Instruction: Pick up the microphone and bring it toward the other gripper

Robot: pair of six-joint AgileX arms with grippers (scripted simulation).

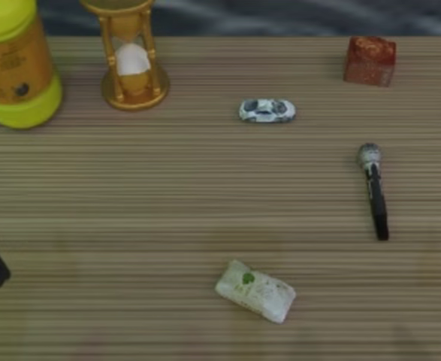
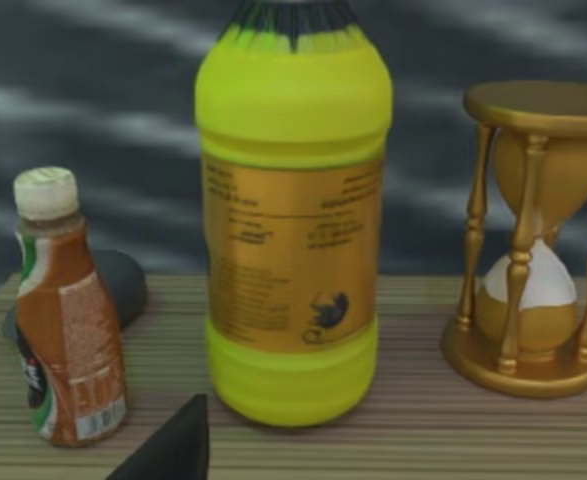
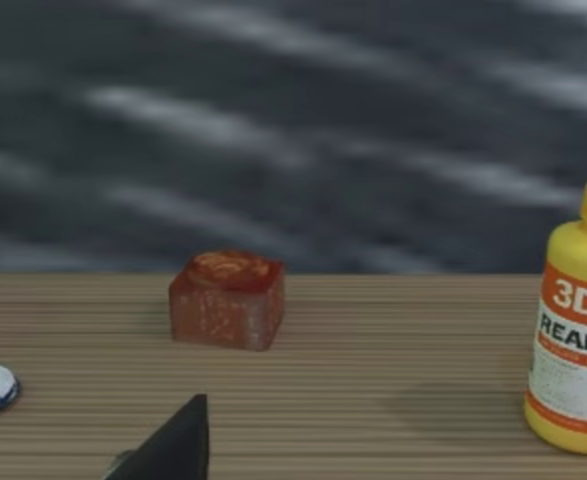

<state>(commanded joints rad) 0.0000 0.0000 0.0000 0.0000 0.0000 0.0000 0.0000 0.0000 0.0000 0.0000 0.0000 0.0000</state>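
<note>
Two arms: both mine, parked at the table's left and right edges.
Microphone [image 1: 373,189]: lying flat right of centre, head toward the far side, untouched.
Toy car [image 1: 267,110]: well apart.
Pincers: I cannot tell their spread.

One microphone [image 1: 373,189] lies on the worktop [image 1: 130,195]. There is one white toy car [image 1: 267,110], one hourglass [image 1: 132,56], one red block [image 1: 370,61] and one white packet [image 1: 255,290]. Bottles number three: one big yellow bottle [image 1: 17,64], one small brown bottle [image 2: 66,318] and one yellow glue bottle [image 3: 578,335].
</note>
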